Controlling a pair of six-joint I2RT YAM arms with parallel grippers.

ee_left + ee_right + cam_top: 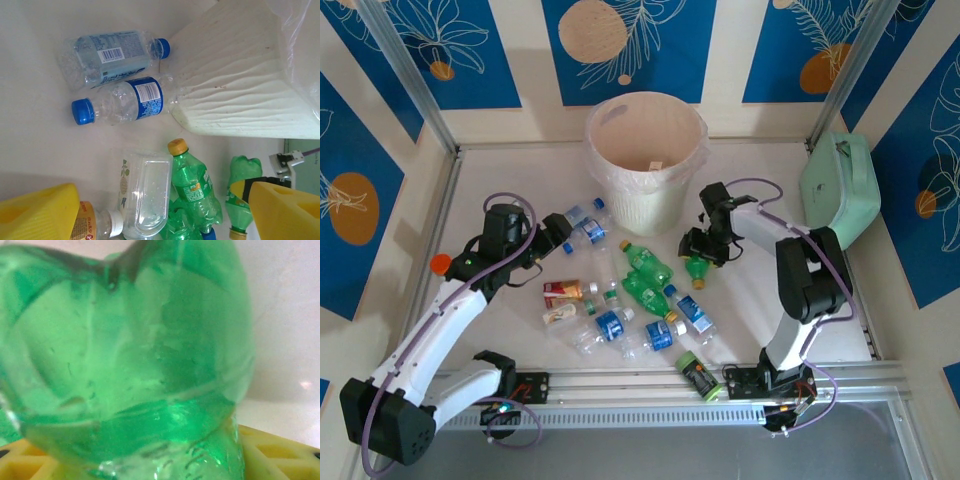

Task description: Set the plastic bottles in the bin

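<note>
Several plastic bottles lie loose on the table in front of the bin (pixel 692 125). Two clear blue-labelled ones (pixel 115 55) (pixel 125 100) rest against the bin's wall (pixel 235 95). Green bottles (pixel 645 265), a red-labelled one (pixel 563 291) and more blue-labelled ones (pixel 612 325) form a pile nearer the arms. My left gripper (pixel 560 232) hangs open above the pile's left side, its yellow fingers (pixel 40 212) wide apart. My right gripper (pixel 705 250) is low, right of the pile, its jaws closed round a green bottle (pixel 130 355) that lies on the table (pixel 698 267).
A mint-green case (pixel 840 185) leans at the right wall. A dark cylinder with a green cap (pixel 698 375) lies near the front rail. A clear squarish bottle (pixel 145 195) sits beside a green one with a yellow cap (pixel 192 185) under my left gripper.
</note>
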